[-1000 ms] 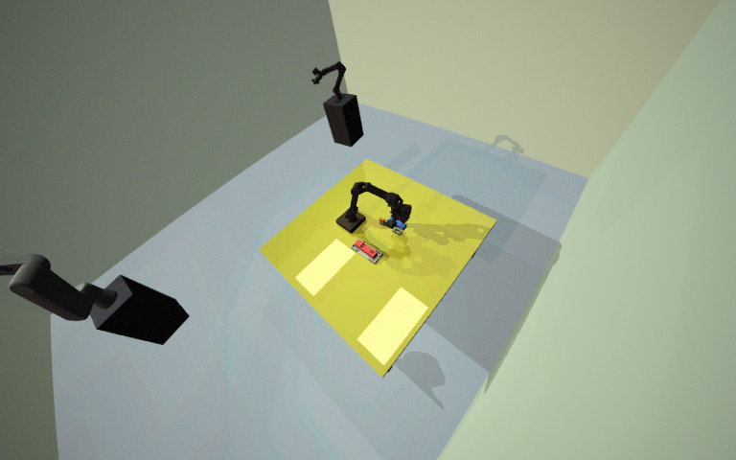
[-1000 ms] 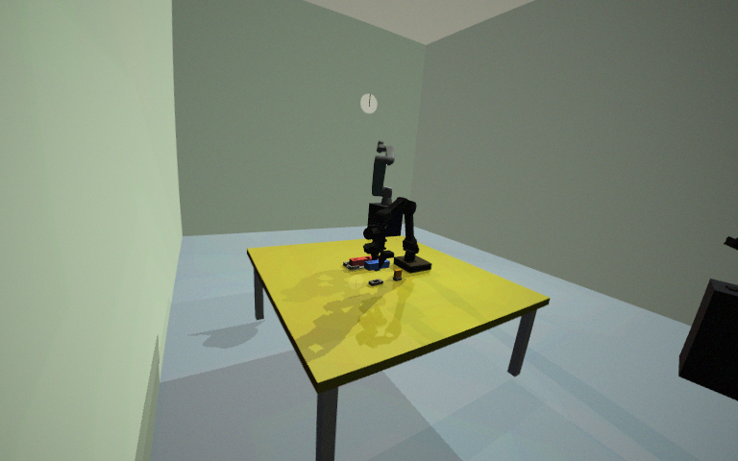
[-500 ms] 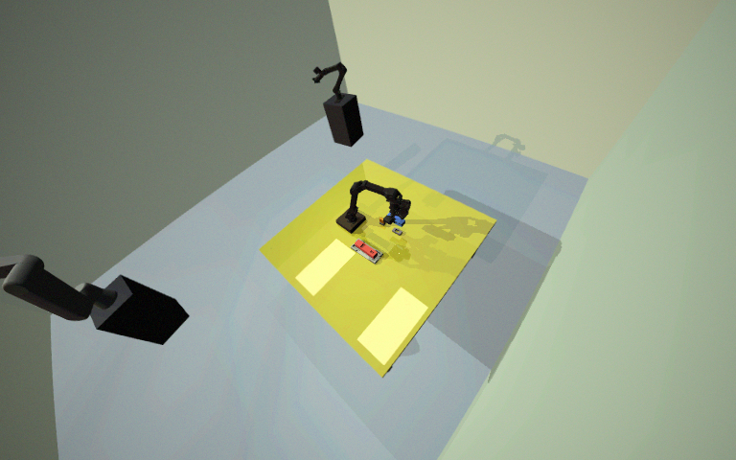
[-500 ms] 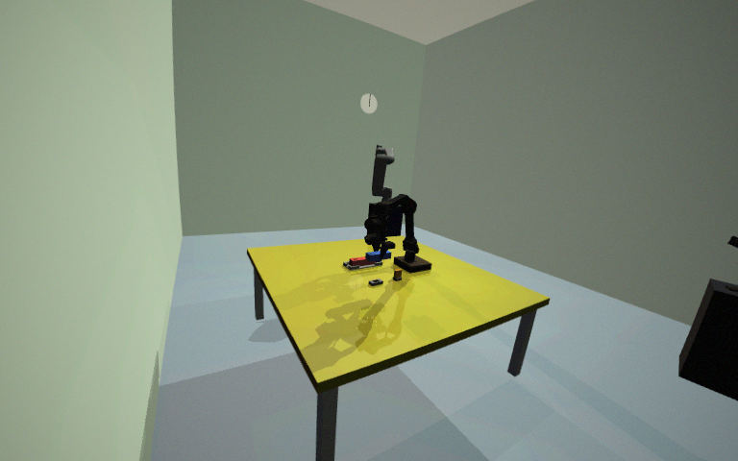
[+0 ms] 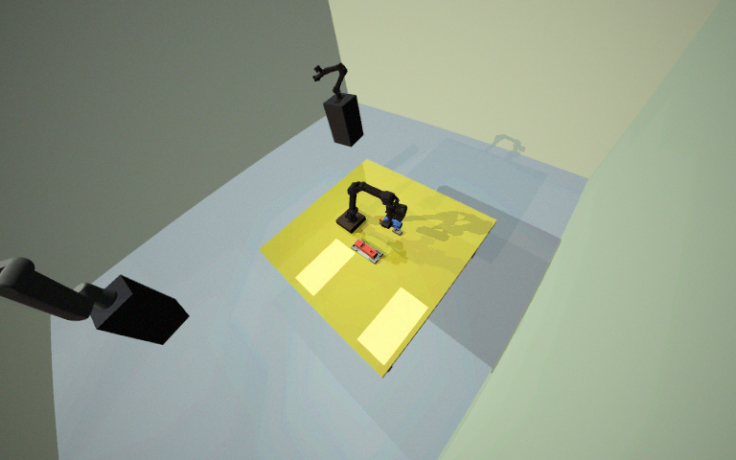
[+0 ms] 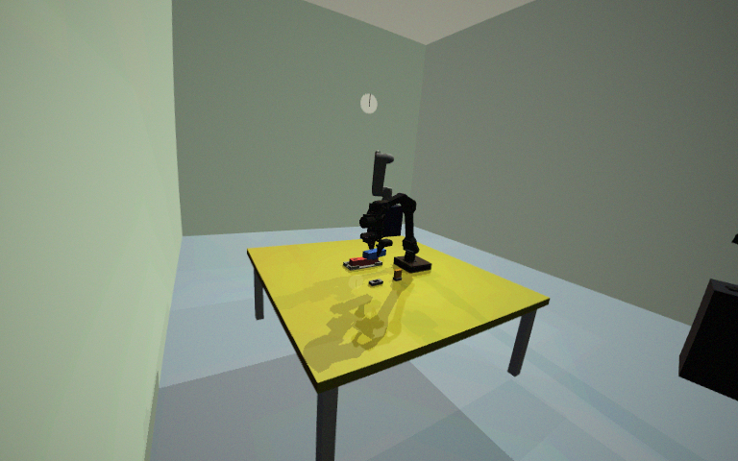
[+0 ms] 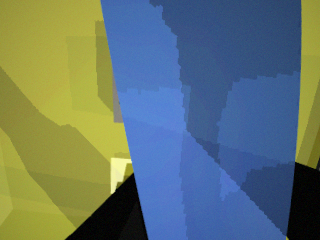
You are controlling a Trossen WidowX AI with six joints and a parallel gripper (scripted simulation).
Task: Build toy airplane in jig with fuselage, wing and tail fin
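Observation:
The blue wing [image 5: 397,224] [image 6: 373,254] [image 7: 210,115] is held above the table in my gripper [image 5: 392,221] [image 6: 378,248] [image 7: 203,171], which is shut on it. The wing fills the middle of the wrist view, with black fingers at both sides of its lower end. The red fuselage [image 5: 365,248] [image 6: 356,260] lies in the grey cradle [image 5: 377,260], apart from the wing. The orange tail fin [image 5: 381,220] [image 6: 398,273] stands in a dark holder near the arm's base. The wing's tab and the fuselage's sockets are not clear.
A small dark holder with a light top [image 5: 398,232] [image 6: 375,281] stands on the yellow table [image 5: 446,256] [image 6: 447,326], near the tail fin. My arm's base [image 5: 350,221] [image 6: 412,263] is close behind. Other arms on black pedestals stand away from the table.

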